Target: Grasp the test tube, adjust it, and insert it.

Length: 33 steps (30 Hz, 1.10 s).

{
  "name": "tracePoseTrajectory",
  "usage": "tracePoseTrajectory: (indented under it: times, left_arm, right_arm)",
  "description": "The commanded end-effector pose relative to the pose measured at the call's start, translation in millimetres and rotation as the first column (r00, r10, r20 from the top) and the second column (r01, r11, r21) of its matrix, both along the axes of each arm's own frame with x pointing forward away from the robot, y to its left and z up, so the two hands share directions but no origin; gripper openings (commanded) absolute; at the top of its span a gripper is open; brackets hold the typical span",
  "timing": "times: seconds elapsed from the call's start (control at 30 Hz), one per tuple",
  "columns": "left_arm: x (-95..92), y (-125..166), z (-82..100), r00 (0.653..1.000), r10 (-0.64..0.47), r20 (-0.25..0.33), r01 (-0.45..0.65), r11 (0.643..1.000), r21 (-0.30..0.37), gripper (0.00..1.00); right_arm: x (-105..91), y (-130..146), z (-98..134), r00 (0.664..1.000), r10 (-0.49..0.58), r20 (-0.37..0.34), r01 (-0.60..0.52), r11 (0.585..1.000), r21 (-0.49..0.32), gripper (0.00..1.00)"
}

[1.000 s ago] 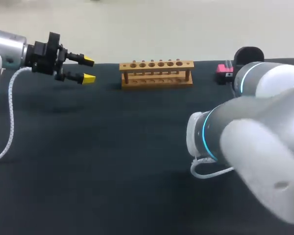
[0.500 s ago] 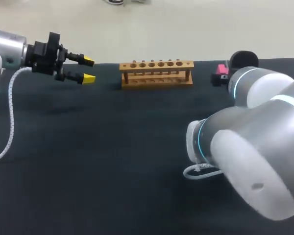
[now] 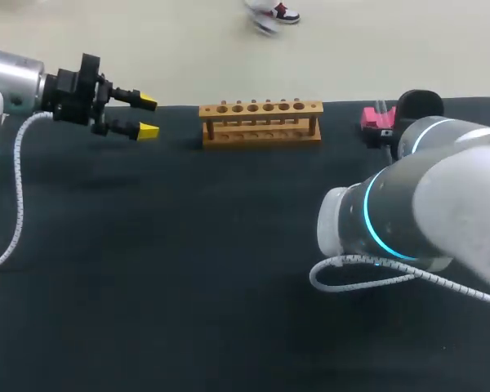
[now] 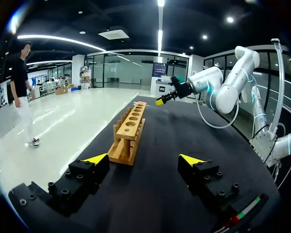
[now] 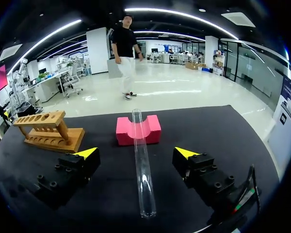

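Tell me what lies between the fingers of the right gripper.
The test tube lies between the open fingers of the right gripper, far end on the pink block, touching neither. The right wrist view shows it.

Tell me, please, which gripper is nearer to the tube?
Right. The right gripper, open, straddles the tube; the left gripper hangs open far off, past the rack's other end.

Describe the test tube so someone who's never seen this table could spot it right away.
On the dark table, find the pink block set apart from the wooden rack. The test tube lies with one end in its groove, the only clear thing there.
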State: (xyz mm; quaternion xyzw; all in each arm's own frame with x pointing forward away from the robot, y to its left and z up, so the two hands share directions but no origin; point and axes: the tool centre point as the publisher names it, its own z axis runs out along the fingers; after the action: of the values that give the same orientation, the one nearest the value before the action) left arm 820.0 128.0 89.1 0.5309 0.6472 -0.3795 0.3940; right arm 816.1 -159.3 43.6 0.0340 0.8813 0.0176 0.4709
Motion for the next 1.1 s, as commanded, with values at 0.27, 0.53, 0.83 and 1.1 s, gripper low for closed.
tracePoseTrajectory:
  times: [0.27,0.53,0.83,1.1]
  left_arm:
    - [0.5,0.7,-1.0,1.000,-0.002,0.003,0.002,1.000,-0.002,1.00]
    - [0.5,0.7,-1.0,1.000,-0.002,0.003,0.002,1.000,-0.002,1.00]
    - [0.5,0.7,-1.0,1.000,-0.002,0.003,0.002,1.000,-0.002,1.00]
    - [0.5,0.7,-1.0,1.000,-0.002,0.003,0.002,1.000,-0.002,1.00]
  right_arm:
    - [5.5,-6.7,-11.9,0.991,0.131,-0.009,-0.130,0.990,0.057,1.00]
    - [15.3,-9.5,-17.9,0.994,0.105,-0.022,-0.104,0.993,0.048,1.00]
    - [27.0,-7.4,-28.4,0.994,0.098,-0.045,-0.097,0.995,0.023,1.00]
    - [36.5,-7.8,-33.8,0.993,0.098,-0.059,-0.099,0.995,-0.002,1.00]
